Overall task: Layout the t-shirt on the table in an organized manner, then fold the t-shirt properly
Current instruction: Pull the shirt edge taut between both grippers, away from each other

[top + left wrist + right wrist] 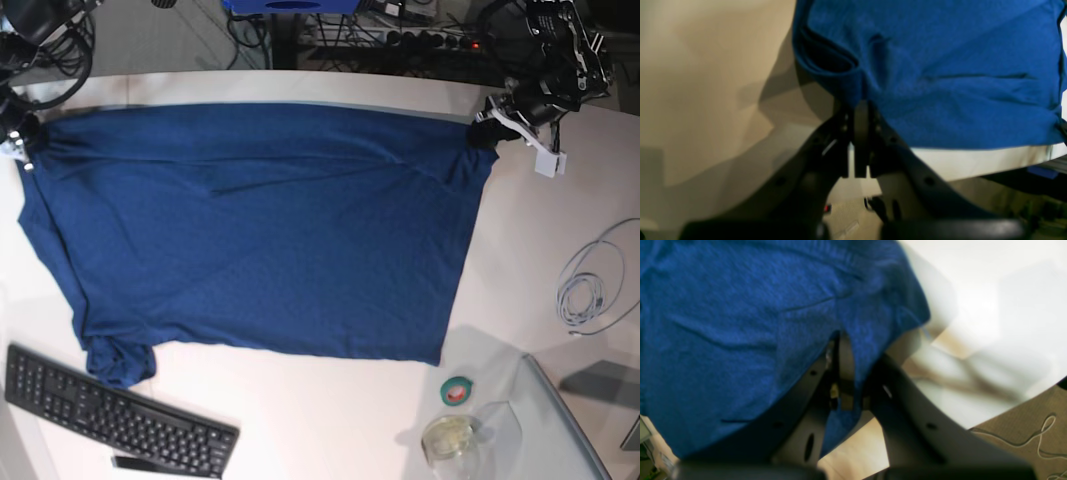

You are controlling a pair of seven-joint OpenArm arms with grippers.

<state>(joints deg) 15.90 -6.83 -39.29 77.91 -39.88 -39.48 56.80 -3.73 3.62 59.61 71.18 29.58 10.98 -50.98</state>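
Here both pincers pinch far corners of the t-shirt (260,230): left pincer (862,103) and right pincer (843,340) clamped on cloth, likely tensioning it so it lies spread flat across the counter (330,420).

The navy-blue t-shirt (260,230) lies spread nearly flat across the white desk (330,420), its far edge stretched taut from ten to two o'clock. Shallow creases cross its far part, and one sleeve (at seven o'clock) lies bunched up.
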